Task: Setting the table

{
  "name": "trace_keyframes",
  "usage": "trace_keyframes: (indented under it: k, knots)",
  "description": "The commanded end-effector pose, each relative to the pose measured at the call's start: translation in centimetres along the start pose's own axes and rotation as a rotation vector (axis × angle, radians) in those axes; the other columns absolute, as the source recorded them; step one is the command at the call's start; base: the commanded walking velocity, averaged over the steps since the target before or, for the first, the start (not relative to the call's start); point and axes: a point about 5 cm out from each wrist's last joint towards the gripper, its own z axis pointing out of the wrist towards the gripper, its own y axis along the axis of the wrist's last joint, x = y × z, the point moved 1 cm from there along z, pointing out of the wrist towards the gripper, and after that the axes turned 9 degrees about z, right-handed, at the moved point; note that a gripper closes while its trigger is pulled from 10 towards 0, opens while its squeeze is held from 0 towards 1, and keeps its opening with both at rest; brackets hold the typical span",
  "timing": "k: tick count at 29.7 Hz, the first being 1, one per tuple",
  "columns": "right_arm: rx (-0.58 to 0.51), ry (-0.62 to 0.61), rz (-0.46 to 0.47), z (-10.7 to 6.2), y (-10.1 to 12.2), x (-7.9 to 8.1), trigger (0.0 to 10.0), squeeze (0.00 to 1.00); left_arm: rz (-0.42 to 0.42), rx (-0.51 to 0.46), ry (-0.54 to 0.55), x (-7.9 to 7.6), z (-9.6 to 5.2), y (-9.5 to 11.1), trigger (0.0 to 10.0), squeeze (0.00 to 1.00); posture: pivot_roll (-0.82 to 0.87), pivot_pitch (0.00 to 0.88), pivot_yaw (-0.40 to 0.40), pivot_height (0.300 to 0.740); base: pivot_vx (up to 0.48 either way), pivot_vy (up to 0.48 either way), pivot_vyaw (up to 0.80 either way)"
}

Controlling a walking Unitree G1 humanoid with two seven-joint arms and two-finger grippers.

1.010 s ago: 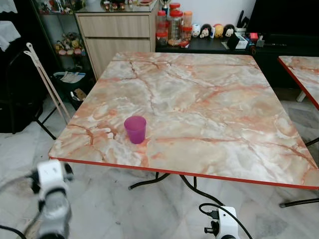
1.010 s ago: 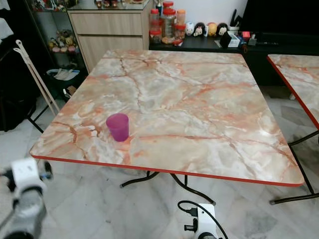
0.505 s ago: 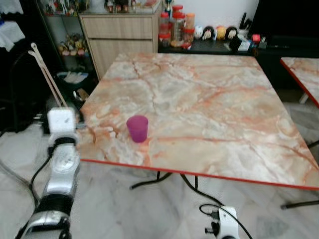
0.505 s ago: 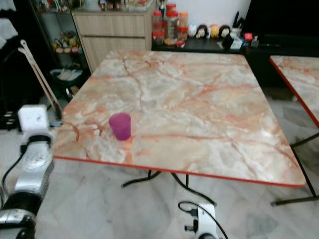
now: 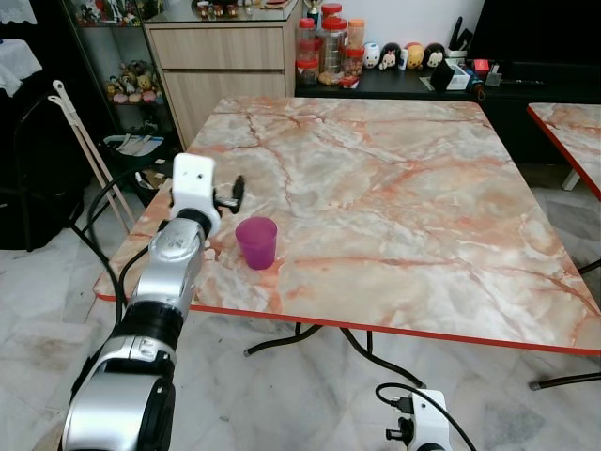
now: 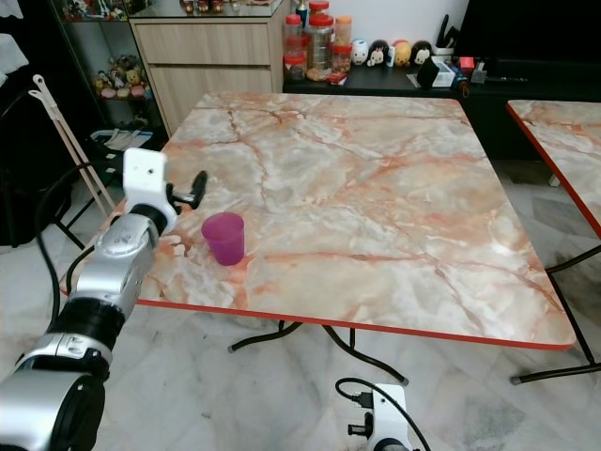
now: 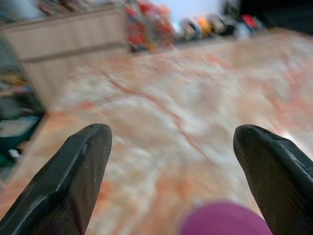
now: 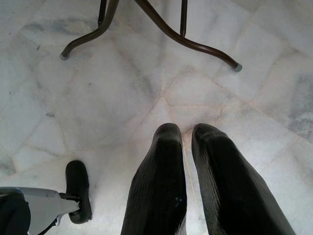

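Small translucent magenta plastic cup (image 5: pixel 256 241) stands upright on the square marble-patterned table with the red edge (image 5: pixel 394 225), mouth up, long axis vertical. It sits near the table's front left corner, a short way in from the red rim. No print or label can be made out on its wall.

Left gripper (image 7: pixel 171 181) is raised over the table's left edge, just left of the cup and apart from it. In the left wrist view its two black fingers (image 7: pixel 68 181) stand wide apart, nothing between them; the cup's rim (image 7: pixel 225 219) shows as a blurred magenta arc low between the tips, so the fingers seem aimed over the cup and across the tabletop.

Right gripper (image 8: pixel 188 134) hangs low by the pale marble floor tiles (image 8: pixel 88 98), the table's dark curved metal legs (image 8: pixel 166 29) ahead of it. Its fingers lie close together with a thin gap, holding nothing.

Behind the table: wooden cabinet (image 5: pixel 225 66), red-lidded jars (image 5: pixel 324 47), a row of small plush figures (image 5: pixel 404 56). Jar labels too small to read.
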Motion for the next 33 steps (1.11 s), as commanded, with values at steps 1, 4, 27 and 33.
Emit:
trace_keyframes:
  k: [1, 4, 27, 33]
  knots:
    - [-0.003, -0.004, 0.011, 0.1, 0.2, 0.1, 10.0, 0.0, 0.035, 0.066, -0.056, -0.1, 0.1, -0.6, 10.0, 0.0, 0.0, 0.0, 0.034, 0.74, 0.0, 0.0, 0.0]
    - [-0.005, -0.003, 0.016, 0.1, 0.3, 0.1, 10.0, 0.0, 0.078, 0.104, -0.104, -0.2, 0.5, -0.1, 10.0, 0.0, 0.0, 0.0, 0.034, 0.74, 0.0, 0.0, 0.0]
    - [-0.006, -0.008, 0.018, 0.1, 0.4, -0.1, 10.0, 0.0, 0.126, 0.277, -0.132, -1.7, 1.0, -2.1, 10.0, 0.0, -0.01, 0.0, 0.034, 0.74, 0.0, 0.0, 0.0]
    - [-0.005, -0.009, 0.016, 0.1, 0.4, -0.1, 10.0, 0.0, 0.112, 0.306, -0.124, -1.9, 1.2, -2.6, 10.0, 0.0, -0.01, 0.0, 0.033, 0.74, 0.0, 0.0, 0.0]
